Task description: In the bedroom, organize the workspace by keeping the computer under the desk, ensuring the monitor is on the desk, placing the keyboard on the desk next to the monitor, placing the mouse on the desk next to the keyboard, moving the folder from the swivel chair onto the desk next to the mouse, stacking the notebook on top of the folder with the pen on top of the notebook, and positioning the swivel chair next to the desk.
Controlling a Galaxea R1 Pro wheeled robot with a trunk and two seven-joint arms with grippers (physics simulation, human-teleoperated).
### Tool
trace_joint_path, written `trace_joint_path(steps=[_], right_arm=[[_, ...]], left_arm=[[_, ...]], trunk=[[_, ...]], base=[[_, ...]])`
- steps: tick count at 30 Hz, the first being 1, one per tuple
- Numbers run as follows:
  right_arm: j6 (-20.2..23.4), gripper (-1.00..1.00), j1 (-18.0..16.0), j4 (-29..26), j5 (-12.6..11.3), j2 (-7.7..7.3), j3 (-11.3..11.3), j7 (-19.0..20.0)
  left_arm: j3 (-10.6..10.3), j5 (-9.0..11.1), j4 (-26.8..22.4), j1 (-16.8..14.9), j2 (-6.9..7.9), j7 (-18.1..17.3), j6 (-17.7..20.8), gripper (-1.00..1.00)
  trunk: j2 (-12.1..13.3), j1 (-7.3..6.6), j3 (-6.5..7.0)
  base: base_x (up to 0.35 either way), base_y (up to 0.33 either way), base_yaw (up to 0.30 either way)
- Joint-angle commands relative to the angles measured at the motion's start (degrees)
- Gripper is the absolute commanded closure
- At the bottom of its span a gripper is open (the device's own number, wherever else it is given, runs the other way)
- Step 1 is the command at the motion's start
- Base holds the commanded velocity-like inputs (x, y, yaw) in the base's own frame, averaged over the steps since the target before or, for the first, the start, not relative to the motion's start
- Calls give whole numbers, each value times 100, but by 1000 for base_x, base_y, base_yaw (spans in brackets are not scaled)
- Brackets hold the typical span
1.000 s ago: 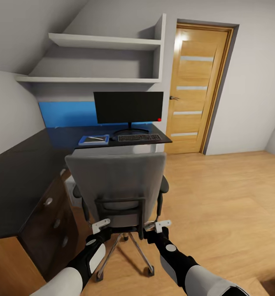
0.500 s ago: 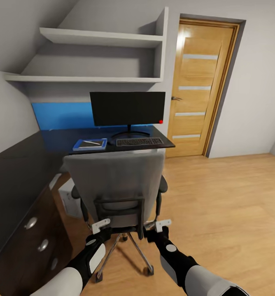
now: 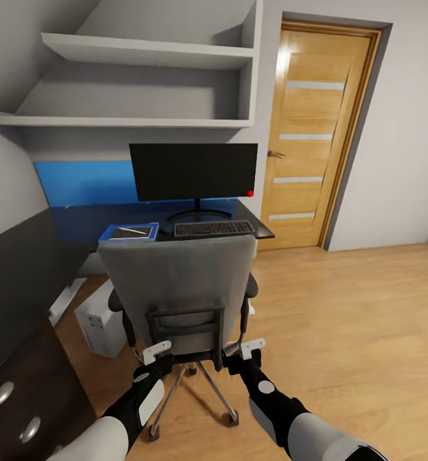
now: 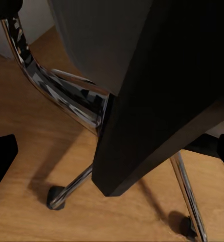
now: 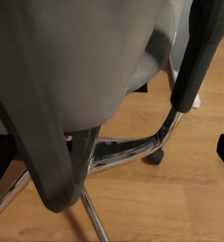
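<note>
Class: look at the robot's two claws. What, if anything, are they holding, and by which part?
Both the left claw and right claw appear to grip the grey-backed chrome-based swivel chair by the black frame low behind its backrest.

a room in a home, set up as a study corner: warm wooden plank floor (image 3: 342, 320), a honey-coloured wooden door with frosted strips (image 3: 316, 134), white wall shelves under a sloping ceiling (image 3: 143, 57), and a black-topped desk (image 3: 86, 221) carrying a wide black monitor (image 3: 193, 171), with a grey-backed office chair on a chrome base (image 3: 179, 288) before it.
</note>
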Motion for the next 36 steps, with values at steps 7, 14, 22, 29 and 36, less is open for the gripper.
trace_joint_path(steps=[7,14,22,29,36], right_arm=[[-9,-100,-6,8,-56,0,50,-30],[4,-100,-6,8,-57,0,50,-30],[8,-100,-6,8,-57,0,50,-30],[-35,-100,-6,10,-56,0,42,-30],[-41,-100,-6,16,-53,0,41,-30]], left_arm=[[-22,14,-12,-7,-1,0,-17,-100],[-22,15,-12,-7,-1,0,-16,-100],[-19,15,-12,-7,-1,3,-9,-100],[-13,23,-12,-7,-1,3,-8,-100],[-13,24,-19,-7,-1,1,-8,-100]], trunk=[[-2,3,-4],[-2,3,-4],[-2,3,-4],[-2,3,-4],[-2,3,-4]], base=[[330,-70,0],[278,-26,0],[187,-1,0],[11,0,0],[-187,0,0]])
